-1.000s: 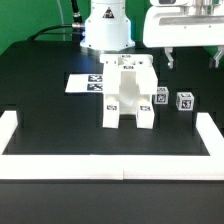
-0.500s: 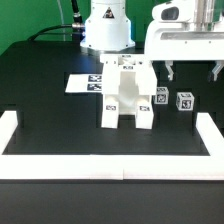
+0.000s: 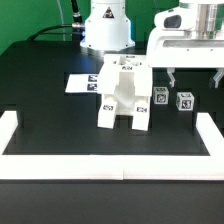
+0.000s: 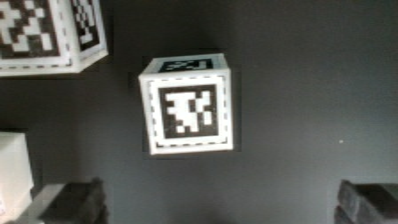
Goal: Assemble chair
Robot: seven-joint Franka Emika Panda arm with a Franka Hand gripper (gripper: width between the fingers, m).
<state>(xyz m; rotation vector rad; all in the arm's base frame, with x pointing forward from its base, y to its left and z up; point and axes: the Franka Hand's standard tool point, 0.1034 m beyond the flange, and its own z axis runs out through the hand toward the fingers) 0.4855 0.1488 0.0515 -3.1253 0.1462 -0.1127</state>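
The partly joined chair, white blocky panels with small tags, stands mid-table. Two small white tagged chair parts stand to its right in the exterior view, one nearer the chair and one further out. My gripper hangs open and empty just above the further part. In the wrist view that part lies ahead of my gripper, between the lines of the two fingers and apart from them. The nearer part shows at the frame corner.
The marker board lies flat behind the chair, near the robot base. A long low white border rail runs along the front and up both sides. A white edge shows beside one finger in the wrist view.
My gripper has come down and moved a little toward the exterior view's right, over the further small part. The chair assembly has shifted slightly toward the exterior view's left.
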